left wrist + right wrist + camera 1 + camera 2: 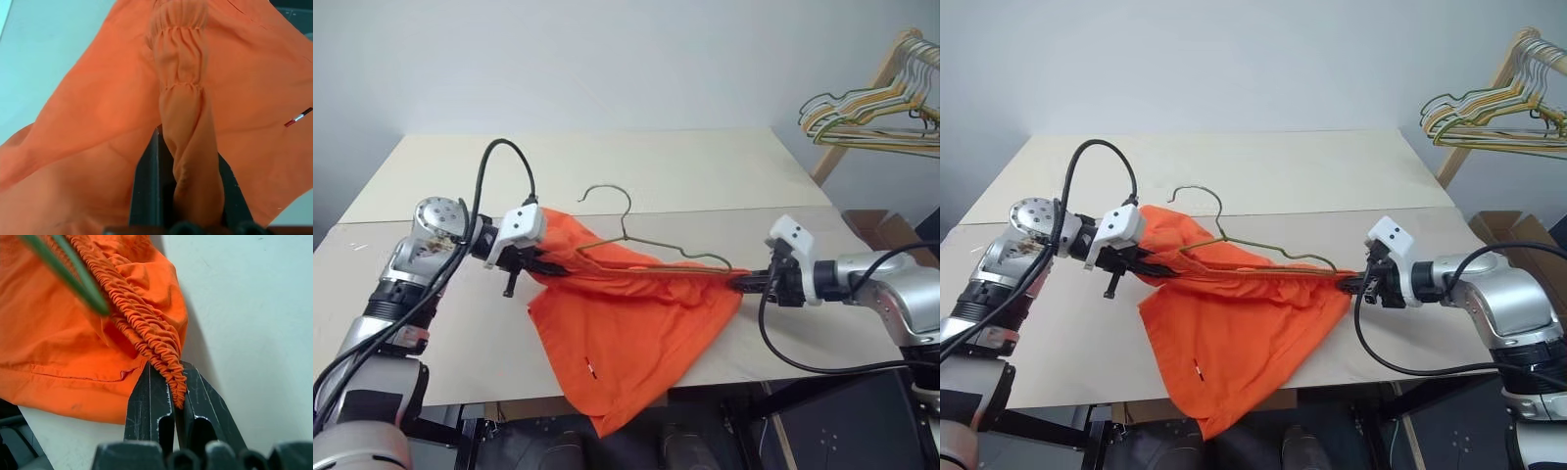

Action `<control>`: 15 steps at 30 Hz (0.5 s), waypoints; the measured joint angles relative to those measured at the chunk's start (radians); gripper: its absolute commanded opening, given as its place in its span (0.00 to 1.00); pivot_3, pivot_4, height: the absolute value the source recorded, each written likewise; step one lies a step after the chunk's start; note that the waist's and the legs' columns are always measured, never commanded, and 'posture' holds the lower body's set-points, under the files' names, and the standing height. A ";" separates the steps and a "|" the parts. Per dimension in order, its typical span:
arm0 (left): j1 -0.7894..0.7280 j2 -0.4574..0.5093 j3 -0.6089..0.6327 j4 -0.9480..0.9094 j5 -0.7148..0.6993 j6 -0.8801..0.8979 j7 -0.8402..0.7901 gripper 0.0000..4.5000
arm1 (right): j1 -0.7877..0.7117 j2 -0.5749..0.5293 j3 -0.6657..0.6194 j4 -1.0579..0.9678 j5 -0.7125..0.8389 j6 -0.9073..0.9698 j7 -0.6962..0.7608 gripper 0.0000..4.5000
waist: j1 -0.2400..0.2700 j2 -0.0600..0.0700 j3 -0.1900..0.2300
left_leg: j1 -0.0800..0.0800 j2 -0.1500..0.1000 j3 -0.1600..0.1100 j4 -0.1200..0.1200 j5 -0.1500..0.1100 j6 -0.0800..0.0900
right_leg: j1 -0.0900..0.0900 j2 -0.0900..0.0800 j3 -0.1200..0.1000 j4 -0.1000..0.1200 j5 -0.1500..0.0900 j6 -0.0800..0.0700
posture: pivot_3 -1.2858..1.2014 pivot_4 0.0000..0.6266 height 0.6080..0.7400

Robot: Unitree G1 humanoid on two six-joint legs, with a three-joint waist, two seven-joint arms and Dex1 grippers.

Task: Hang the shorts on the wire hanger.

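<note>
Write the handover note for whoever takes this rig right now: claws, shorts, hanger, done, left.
Left claw: shut on the shorts waistband at one end.
Right claw: shut on the waistband's other end.
Shorts: stretched between both claws above the table, legs drooping past its front edge.
Wire hanger: on the shorts, hook up.
Done: waistband gripped and spread.
Left: confirm the shorts hang from the hanger, then release.

One pair of orange shorts lies stretched across the middle of the one pale table, and a single olive-grey wire hanger rests along its waistband. Two grippers are in view, the left gripper at about nine o'clock of the shorts and the right gripper at about three o'clock. At about two o'clock hangs one bunch of coloured wire hangers, too tangled to count, on one wooden rack.
</note>
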 measured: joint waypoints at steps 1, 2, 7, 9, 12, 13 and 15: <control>0.000 0.000 0.000 0.002 0.000 0.001 -0.001 0.00 | 0.000 0.000 0.001 0.000 0.000 -0.001 -0.001 0.00 | 0.000 0.000 0.000 | 0.000 0.000 0.000 0.000 0.000 0.000 | 0.000 0.000 0.000 0.000 0.000 0.000 | 0.48 0.05 1.00; 0.000 0.000 -0.001 0.001 0.000 0.000 -0.006 0.00 | 0.002 0.000 0.002 0.000 0.000 -0.003 -0.001 0.00 | 0.000 0.000 0.000 | 0.000 0.000 0.000 0.000 0.000 0.000 | 0.000 0.000 0.000 0.000 0.000 0.000 | 0.48 0.06 1.00; 0.000 0.002 -0.014 0.002 0.020 -0.024 -0.019 0.00 | 0.003 0.000 0.005 0.001 0.000 -0.008 -0.001 0.00 | 0.000 0.000 0.000 | 0.000 0.000 0.000 0.000 0.000 0.000 | 0.000 0.000 0.000 0.000 0.000 0.000 | 0.48 0.06 1.00; -0.001 0.003 -0.022 0.007 0.038 -0.040 -0.009 0.00 | 0.003 0.000 0.005 0.001 0.000 -0.008 -0.001 0.00 | 0.000 0.000 0.000 | 0.000 0.000 0.000 0.000 0.000 0.000 | 0.000 0.000 0.000 0.000 0.000 0.000 | 0.48 0.06 1.00; -0.014 0.002 -0.051 0.029 0.078 -0.049 0.033 0.00 | 0.003 0.000 0.008 0.001 0.000 -0.009 0.000 0.00 | 0.000 0.000 0.000 | 0.000 0.000 0.000 0.000 0.000 0.000 | 0.000 0.000 0.000 0.000 0.000 0.000 | 0.48 0.06 1.00; -0.020 0.002 -0.059 0.036 0.088 -0.051 0.042 0.00 | 0.003 0.000 0.010 0.001 0.000 -0.009 0.000 0.00 | 0.000 0.000 0.000 | 0.000 0.000 0.000 0.000 0.000 0.000 | 0.000 0.000 0.000 0.000 0.000 0.000 | 0.48 0.06 1.00; -0.032 0.002 -0.071 0.044 0.099 -0.050 0.053 0.00 | 0.003 0.000 0.013 0.001 0.000 -0.011 0.000 0.00 | 0.000 0.000 0.000 | 0.000 0.000 0.000 0.000 0.000 0.000 | 0.000 0.000 0.000 0.000 0.000 0.000 | 0.48 0.06 1.00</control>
